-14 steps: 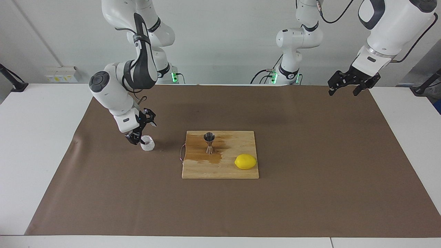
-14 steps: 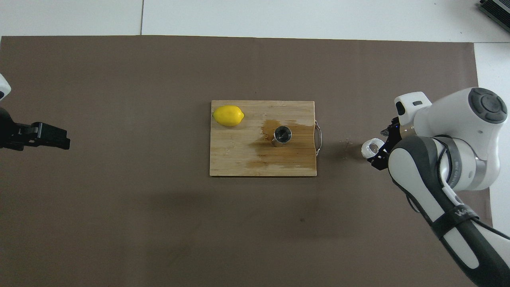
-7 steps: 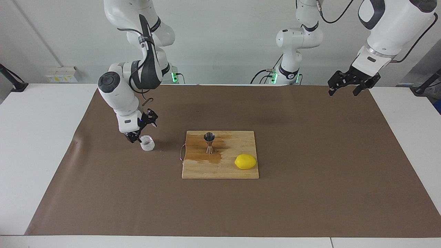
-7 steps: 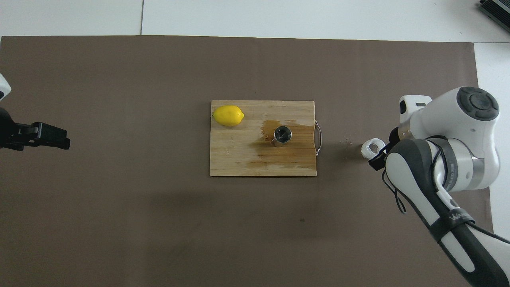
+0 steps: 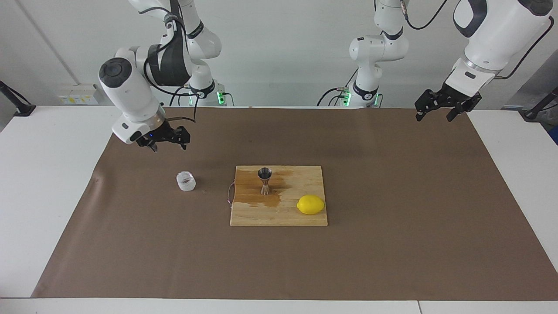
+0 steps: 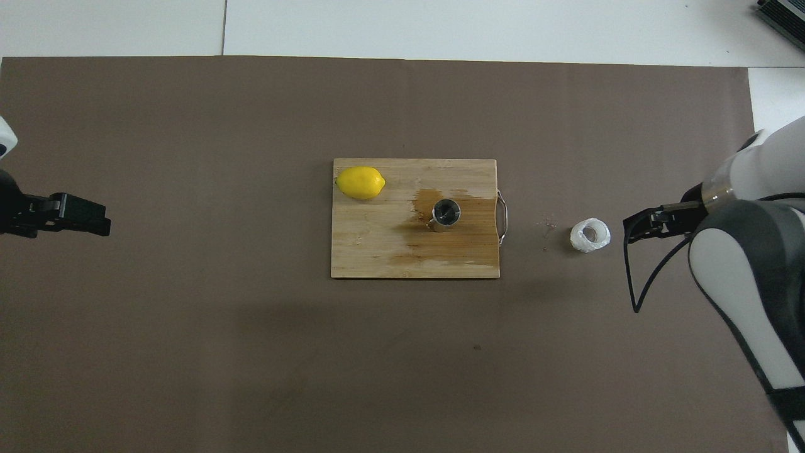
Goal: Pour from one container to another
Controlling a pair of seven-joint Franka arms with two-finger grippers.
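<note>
- Facing view: right end effector [image 5: 168,141] hangs open above the worktop, clear of the glass cup [image 5: 186,181].
- Left end effector [image 5: 439,109] waits open.
- Advice: leave the jigger [image 5: 264,179] undisturbed.

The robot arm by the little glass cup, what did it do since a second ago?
The right gripper lifted up and away from the glass cup, drawing back toward the robots with its fingers open. The cup stayed standing on the brown mat. The steel jigger and lemon on the cutting board did not move, and the left gripper kept waiting, open, at its end of the table.
</note>
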